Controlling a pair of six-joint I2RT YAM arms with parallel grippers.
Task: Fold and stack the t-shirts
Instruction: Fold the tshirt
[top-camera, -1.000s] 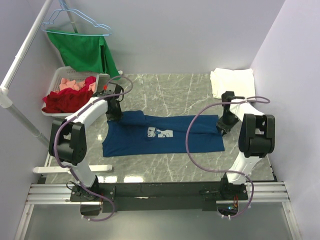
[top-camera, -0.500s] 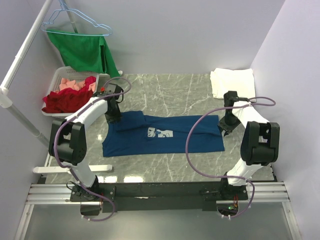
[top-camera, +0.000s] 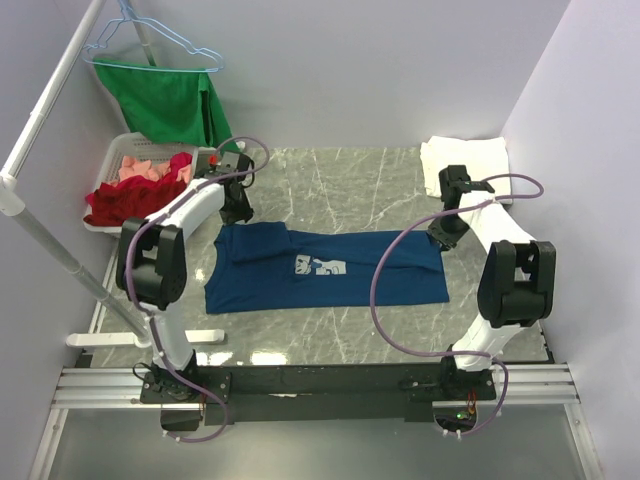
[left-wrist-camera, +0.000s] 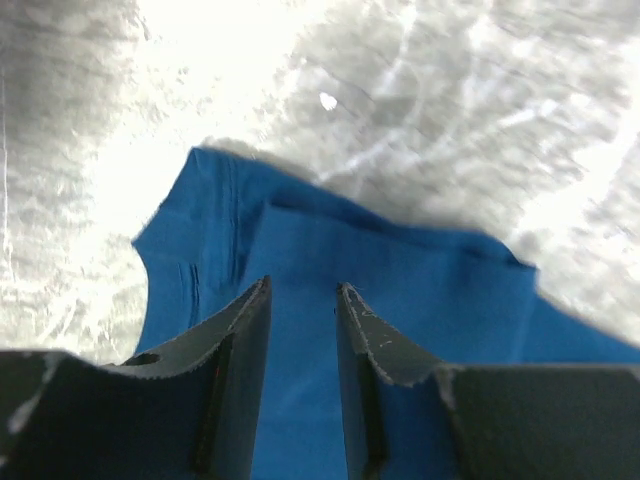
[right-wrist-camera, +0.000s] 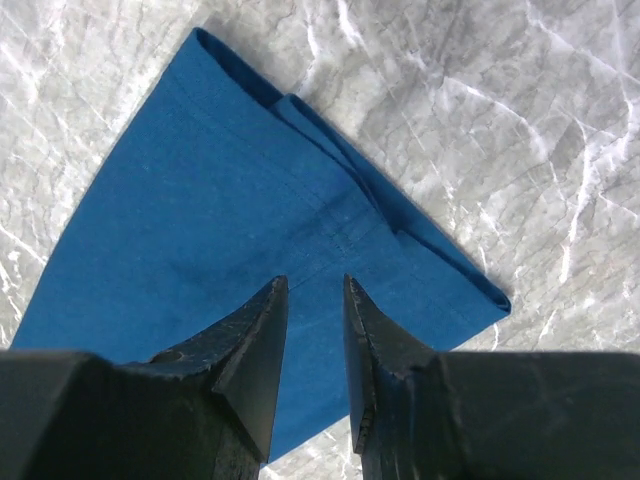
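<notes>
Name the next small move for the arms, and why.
Probably lower the right gripper and pinch the navy t-shirt's far right corner for a crosswise fold: it lies flat as a long strip, with the left gripper also open and empty.

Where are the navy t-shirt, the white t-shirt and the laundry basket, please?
navy t-shirt (top-camera: 375, 280): top external view, plain body fabric.
white t-shirt (top-camera: 465, 165): top external view, middle of the folded pile.
laundry basket (top-camera: 140, 146): top external view, far wall.

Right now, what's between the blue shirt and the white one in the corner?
Top view: bare marble table between the blue shirt and white shirt, with only the right arm reaching across above that stretch.
</notes>
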